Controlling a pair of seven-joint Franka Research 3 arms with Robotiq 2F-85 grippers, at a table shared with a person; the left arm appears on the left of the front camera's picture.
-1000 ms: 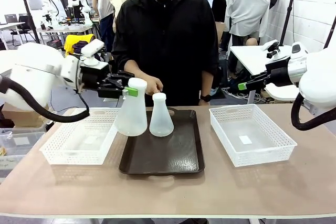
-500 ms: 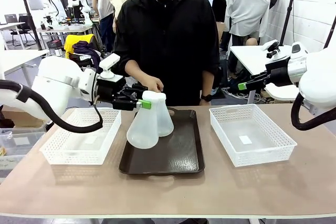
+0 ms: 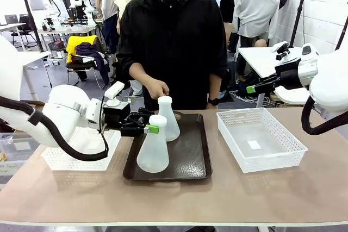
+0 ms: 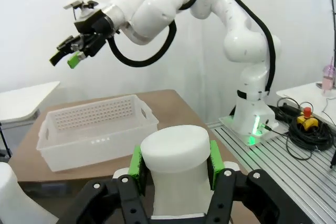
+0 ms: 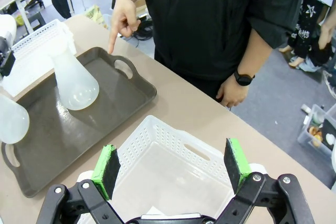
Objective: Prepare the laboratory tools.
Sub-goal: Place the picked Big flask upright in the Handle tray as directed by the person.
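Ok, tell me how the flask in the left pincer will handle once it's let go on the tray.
The held flask probably stands steady: wide base, narrow neck. It looks empty and translucent, so likely light and easily nudged. The dark tray looks glossy, so it may slide toward the second flask.

Both flasks, near (image 3: 153,153) and far (image 3: 167,120), are translucent frosted white. The tray (image 3: 187,158) beneath is dark brown, glossy. Two baskets, left (image 3: 73,153) and right (image 3: 260,137), are white with a perforated mesh pattern. Table (image 3: 217,199) is beige-tan. Left gripper (image 3: 150,129) and right gripper (image 3: 250,89): black with green pads. Arms white. The person's top (image 3: 171,36) is black.
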